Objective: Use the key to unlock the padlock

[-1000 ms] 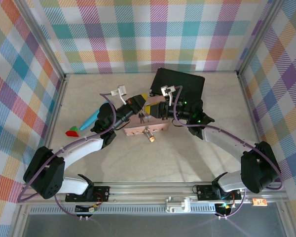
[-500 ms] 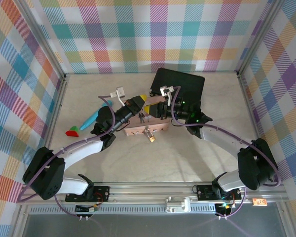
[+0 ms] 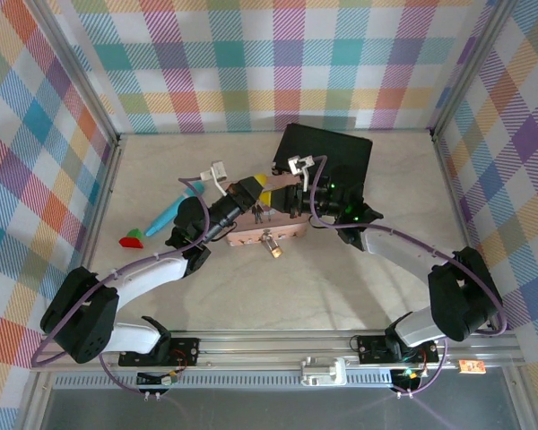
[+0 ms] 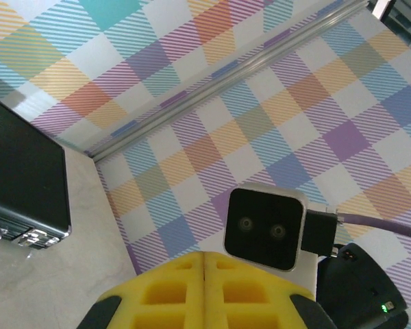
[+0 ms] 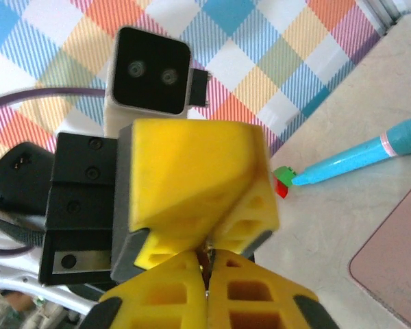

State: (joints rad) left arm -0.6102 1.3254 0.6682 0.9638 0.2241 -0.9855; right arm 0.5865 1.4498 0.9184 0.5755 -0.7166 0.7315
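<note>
My two grippers meet tip to tip above the pink tin (image 3: 247, 238). My right gripper (image 5: 207, 257) is shut. A thin silvery sliver, which I take for the key (image 5: 202, 259), sits between its yellow pads. My left gripper (image 3: 267, 185) is shut too. In the right wrist view its yellow fingers (image 5: 198, 178) pinch a tiny silvery bit at the same spot, apparently the key (image 5: 210, 245). Small dark figures are printed on the tin's lid below the meeting point. In the left wrist view the left gripper (image 4: 204, 255) has its pads pressed together, with nothing visible between them.
A black case (image 3: 327, 152) stands behind the grippers. A blue pen-like stick (image 3: 172, 213) and a red-and-green block (image 3: 132, 238) lie to the left. A small shiny metal piece (image 3: 272, 244) sits at the pink tin's front edge. Plaid walls enclose the table.
My right gripper's jaws have closed, and it has edged slightly left toward the left gripper's tips. The left arm has shifted slightly.
</note>
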